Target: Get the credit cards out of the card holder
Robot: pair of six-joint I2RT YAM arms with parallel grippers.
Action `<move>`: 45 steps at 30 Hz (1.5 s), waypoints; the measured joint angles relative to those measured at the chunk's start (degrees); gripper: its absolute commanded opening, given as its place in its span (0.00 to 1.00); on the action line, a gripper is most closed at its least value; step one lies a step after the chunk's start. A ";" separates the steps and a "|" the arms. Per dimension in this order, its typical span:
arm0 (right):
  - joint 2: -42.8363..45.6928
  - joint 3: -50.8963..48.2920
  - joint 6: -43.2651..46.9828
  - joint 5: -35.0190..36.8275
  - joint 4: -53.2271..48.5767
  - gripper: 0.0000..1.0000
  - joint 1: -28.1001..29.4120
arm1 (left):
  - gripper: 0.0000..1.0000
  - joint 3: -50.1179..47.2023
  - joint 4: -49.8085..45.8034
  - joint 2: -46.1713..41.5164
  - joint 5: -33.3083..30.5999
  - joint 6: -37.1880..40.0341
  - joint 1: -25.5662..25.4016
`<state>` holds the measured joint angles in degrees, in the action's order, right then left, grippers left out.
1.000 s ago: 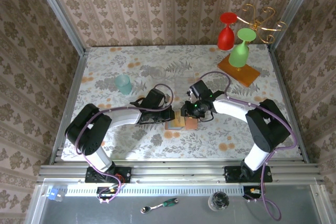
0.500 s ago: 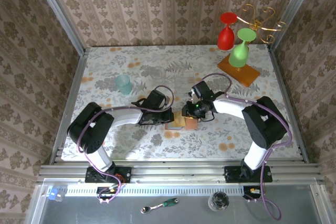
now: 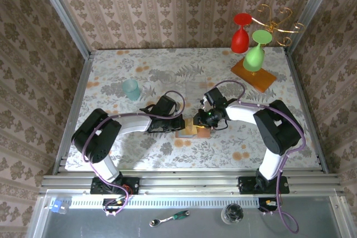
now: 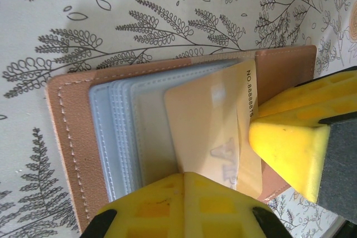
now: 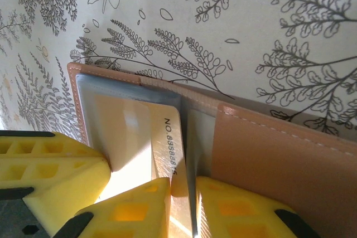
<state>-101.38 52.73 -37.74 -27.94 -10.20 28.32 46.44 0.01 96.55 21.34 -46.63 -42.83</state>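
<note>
Now the 2 grippers meet on the open card holder (image 4: 66, 137), near the floral table's (image 3: 167, 71) middle.
Left gripper (image 4: 184, 181) is clenched, its yellow tip over the grey-blue sleeves (image 4: 120, 132). Right gripper (image 5: 183, 187) stands narrowly parted astride the edge of the orange-tan card (image 4: 206, 118) lying in the holder; whether it pinches, I cannot tell.

Mid-table is jammed: left gripper (image 3: 182, 125) and right gripper (image 3: 199, 121) meet head-on over the card holder (image 3: 189, 131), with both arms lying low across the near half and only a narrow gap between them. Free lanes on the table (image 3: 167, 62): far middle strip, far-left corner. Obstacles: teal cup (image 3: 131, 89) left of centre, goblet rack (image 3: 262, 37) in the far-right corner (goblets hang off it, so it stands tall).
</note>
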 measured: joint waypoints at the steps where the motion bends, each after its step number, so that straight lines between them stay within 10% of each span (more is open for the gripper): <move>1: 0.00 -0.15 -0.02 -0.15 0.22 0.20 0.00 | 0.00 0.00 0.00 0.00 -0.02 0.00 0.00; 29: 1.92 -3.32 -1.07 -1.88 2.47 0.10 -1.84 | 0.00 0.17 -0.46 -0.02 -0.24 0.42 0.00; 45: 0.70 -4.39 -1.09 -5.66 4.46 0.21 -2.36 | 0.00 0.17 -0.46 -0.04 -0.24 0.42 0.00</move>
<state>-100.68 48.34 -38.83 -33.61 -5.74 25.96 46.61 -0.45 96.51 21.10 -46.22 -42.83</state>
